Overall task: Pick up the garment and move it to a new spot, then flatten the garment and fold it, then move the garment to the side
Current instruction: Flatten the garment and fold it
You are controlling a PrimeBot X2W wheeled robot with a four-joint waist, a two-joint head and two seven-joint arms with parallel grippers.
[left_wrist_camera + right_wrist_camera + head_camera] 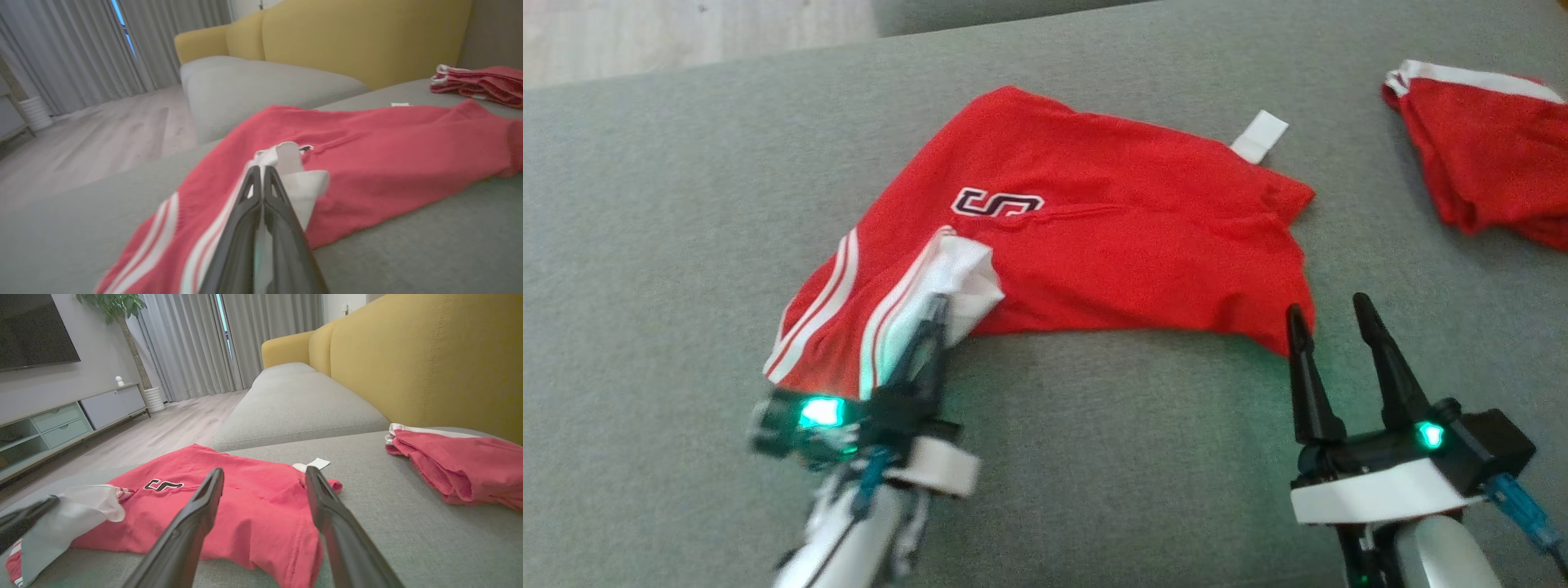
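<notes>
**Item 1, garment (1111, 229).** Red, with a black-and-white logo (996, 202) and white stripes (825, 304) at one end. I see it lying spread but creased on the grey seat cushion (1094, 457), about mid-cushion, with its striped end toward the near left corner. A white fold (968, 273) of it (lining, by the look; I cannot be sure) is turned up just beside the stripes. A white tag (1260, 135) sticks out from its far edge.

**Item 2, left gripper (939, 304).** The fingers are pressed together and clamped on the garment's white fold. My left wrist view shows pale cloth pinched between them.

**Item 3, right gripper (1327, 306).** The fingers stand apart with nothing between them. One fingertip sits at the garment's near right corner, though I cannot tell whether it touches. The other is over bare cushion.

**Item 4, second red garment (1486, 163).** It is folded, has white trim, and lies at the cushion's far right edge, well apart from item 1.

**Item 5, surroundings.** A yellow backrest (429, 367) runs along the cushion's right side, and a neighbouring grey cushion (298, 404) lies past the cushion's far edge. There is pale wood floor (175, 424) and grey curtains (192, 343).
</notes>
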